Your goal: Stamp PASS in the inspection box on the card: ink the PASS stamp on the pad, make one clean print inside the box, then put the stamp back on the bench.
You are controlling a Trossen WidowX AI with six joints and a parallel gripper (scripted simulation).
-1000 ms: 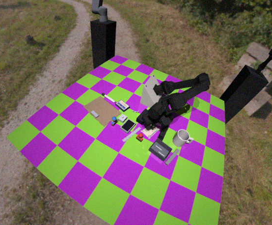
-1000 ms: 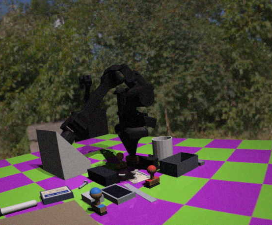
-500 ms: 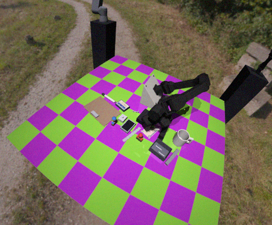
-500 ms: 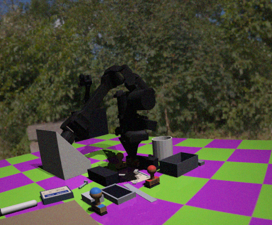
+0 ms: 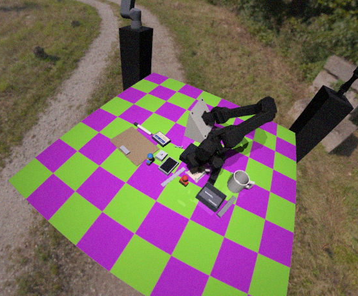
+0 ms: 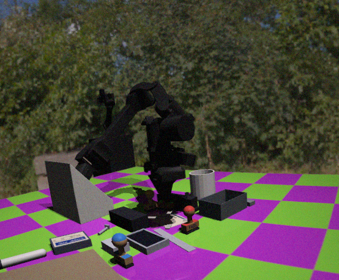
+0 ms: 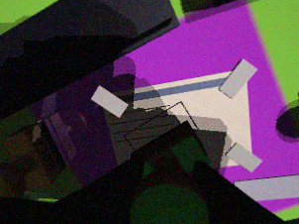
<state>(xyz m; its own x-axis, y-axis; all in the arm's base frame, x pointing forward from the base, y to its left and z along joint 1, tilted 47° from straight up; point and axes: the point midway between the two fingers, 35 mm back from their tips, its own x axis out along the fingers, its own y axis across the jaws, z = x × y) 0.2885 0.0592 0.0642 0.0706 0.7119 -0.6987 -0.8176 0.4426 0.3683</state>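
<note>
Beyond the green-topped stamp [image 7: 190, 153], clamped in the fingers [image 5: 195, 169] [image 6: 165, 198], the inspection box [image 7: 162, 122] peeks out near the centre of the wrist view, edges roughly parallel.

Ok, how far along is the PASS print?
Done: the green-topped stamp is off the bench; inking can't be confirmed, its face is hidden.
In hand: the gripper grips it over the card, partly covering the outlined box.
Left: apparently the print, none showing in the box's visible part, then setting the stamp down.
</note>
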